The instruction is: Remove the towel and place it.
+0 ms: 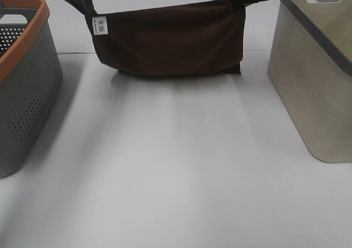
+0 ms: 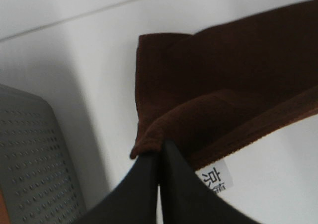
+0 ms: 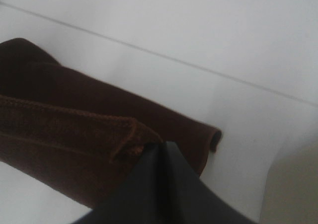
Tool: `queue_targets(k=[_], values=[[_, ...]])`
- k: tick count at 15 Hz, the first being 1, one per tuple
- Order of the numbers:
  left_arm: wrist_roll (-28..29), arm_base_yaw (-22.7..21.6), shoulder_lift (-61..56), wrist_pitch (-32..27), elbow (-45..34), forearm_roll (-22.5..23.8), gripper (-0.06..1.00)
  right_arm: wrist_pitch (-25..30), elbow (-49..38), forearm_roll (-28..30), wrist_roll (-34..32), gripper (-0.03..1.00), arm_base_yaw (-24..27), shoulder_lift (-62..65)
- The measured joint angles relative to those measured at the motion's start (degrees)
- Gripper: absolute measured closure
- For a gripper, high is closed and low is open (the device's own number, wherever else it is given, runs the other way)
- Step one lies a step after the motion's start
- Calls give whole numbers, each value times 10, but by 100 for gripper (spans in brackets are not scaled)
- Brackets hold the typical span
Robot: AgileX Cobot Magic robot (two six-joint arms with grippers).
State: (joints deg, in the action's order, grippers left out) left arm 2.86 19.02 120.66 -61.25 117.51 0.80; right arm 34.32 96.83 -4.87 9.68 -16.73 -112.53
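From the high exterior camera, the dark brown towel [image 1: 168,39] hung stretched between two dark grippers at the far side of the white table [image 1: 176,171], its lower fold touching or just above the tabletop; which of the two could not be told. The left gripper [image 1: 89,5] pinched the upper corner beside the small white label [image 1: 99,26], and the right gripper [image 1: 236,1] pinched the opposite upper corner. A perforated grey basket with an orange rim [image 1: 22,88] stood at the left edge, a beige bin with a grey rim [image 1: 316,77] at the right, both well apart from the cloth. In the left wrist view, the left gripper [image 2: 159,159] had its black jaws pressed together on a bunched corner of the towel [image 2: 223,85], the label [image 2: 216,177] just beside them and the grey basket [image 2: 35,159] near. In the right wrist view, the right gripper [image 3: 159,152] was likewise clenched on a hemmed corner of the towel [image 3: 74,129], no gap showing between the jaws.
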Motion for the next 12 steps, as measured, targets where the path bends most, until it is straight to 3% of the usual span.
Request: queue_targets(k=[2,6,9,12], values=[[-15,0,0,-57,0,-26,94,62,0,-19,-1,97,0,0],[-19,0,-1,-78,-11,-36,94,132,0,-49,-12,97,0,0],[-19,10,-2,-78,-95,-42,94,198,0,-50,-32,97,0,0],[-19,48,-2,-82,-160,-44,94,271,0,-50,-45,97,0,0]])
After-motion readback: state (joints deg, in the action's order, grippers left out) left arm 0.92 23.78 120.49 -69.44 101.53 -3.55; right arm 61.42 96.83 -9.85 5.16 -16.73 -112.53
